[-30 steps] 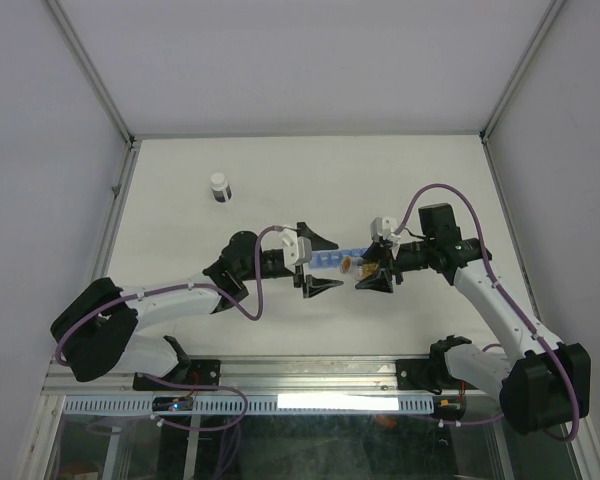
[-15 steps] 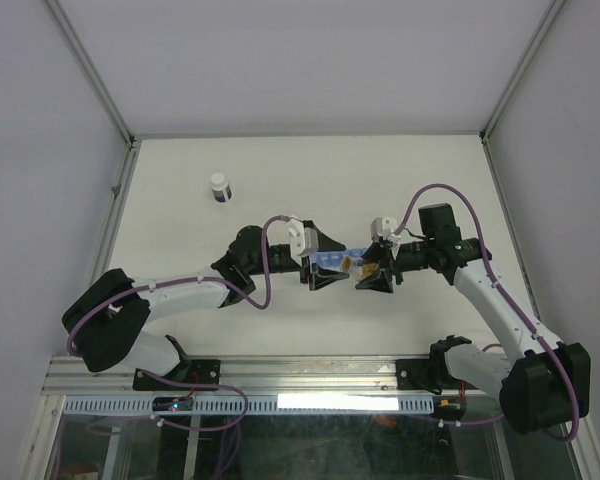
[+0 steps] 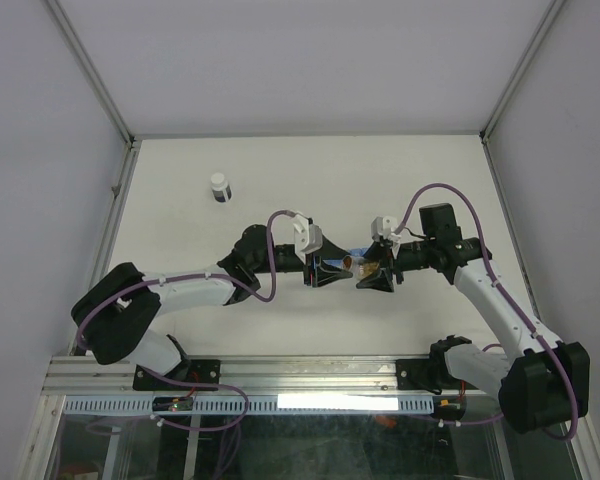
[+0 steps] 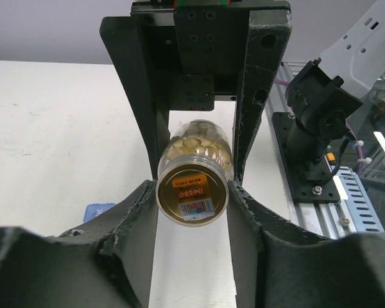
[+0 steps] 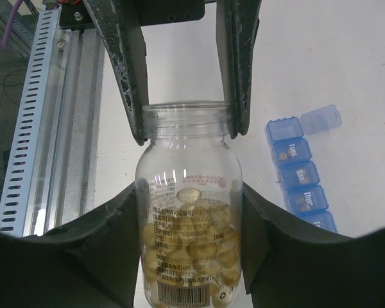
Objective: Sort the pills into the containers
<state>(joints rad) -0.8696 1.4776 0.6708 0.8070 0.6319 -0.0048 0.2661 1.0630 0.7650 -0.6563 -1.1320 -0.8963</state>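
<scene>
My right gripper point(image 3: 376, 270) point(image 5: 189, 205) is shut on the body of a clear bottle point(image 5: 189, 224), holding it level above the table. Inside the bottle lie the pills point(image 5: 192, 250) point(image 4: 196, 144), an amber-yellow cluster. The left gripper point(image 3: 326, 268) point(image 4: 192, 196) faces it, and its fingers point(image 5: 131, 77) press on both sides of the bottle's neck. The gold-topped end point(image 4: 192, 192) of the bottle points at the left wrist camera. The containers, a blue pill-organiser strip point(image 5: 298, 170) point(image 4: 99, 210), lie on the table just beyond the bottle. One lid is flipped open, and small pills show in some compartments.
A small clear white-capped vial point(image 3: 219, 187) stands alone at the back left of the white table point(image 3: 280, 170). The metal rail point(image 3: 310, 375) with both arm bases runs along the near edge. Frame posts stand at the table's back corners.
The left arm has reached right toward the bottle. Its jaws have narrowed from wide open onto the bottle's neck. The right arm and the bottle have stayed put.
</scene>
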